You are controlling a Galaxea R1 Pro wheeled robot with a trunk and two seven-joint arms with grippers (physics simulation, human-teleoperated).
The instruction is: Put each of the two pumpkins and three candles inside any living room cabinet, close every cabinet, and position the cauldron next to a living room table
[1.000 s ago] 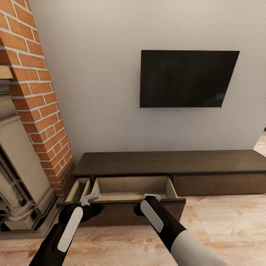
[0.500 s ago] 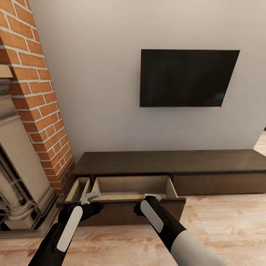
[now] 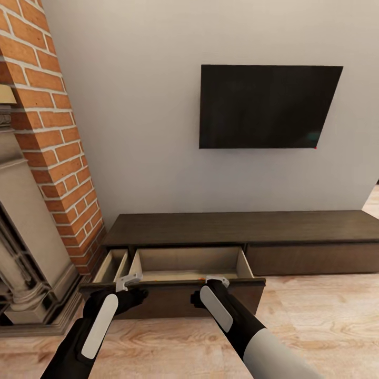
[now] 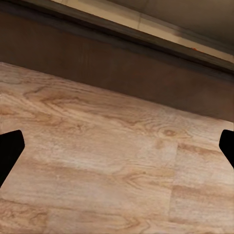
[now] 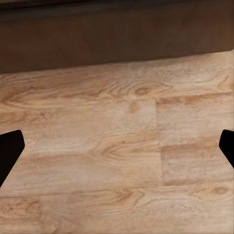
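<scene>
Living room, in front of the low dark cabinet (image 3: 237, 231): you face its wide drawer (image 3: 189, 263), pulled out with its pale beige inside showing, and a narrower compartment (image 3: 112, 265) beside it toward the brick fireplace (image 3: 47, 158), also open. No brand, label or writing can be read anywhere, not even on the black wall-mounted screen (image 3: 268, 107), which carries just a tiny red dot at its lower right corner.

A sliver of orange (image 3: 200, 277) peeks over the drawer's front edge from inside; you cannot tell from this alone whether it is a pumpkin. The same speck of orange (image 4: 195, 49) shows at the drawer's lip in the left wrist view.

Your left gripper (image 3: 128, 281) and right gripper (image 3: 217, 280) both hang just in front of the drawer front, over the wood-plank floor (image 3: 316, 316). In each wrist view the dark fingertips (image 4: 10, 148) (image 5: 10, 148) sit at opposite edges of the picture with bare floor between them, so both pincers are spread wide and hold nothing.

Against the picture of a second ago, the screen and cabinet sit slightly higher in the head view and the fireplace has slid a little: the camera has tipped, not the furniture. The arms and the drawer keep much the same pose
</scene>
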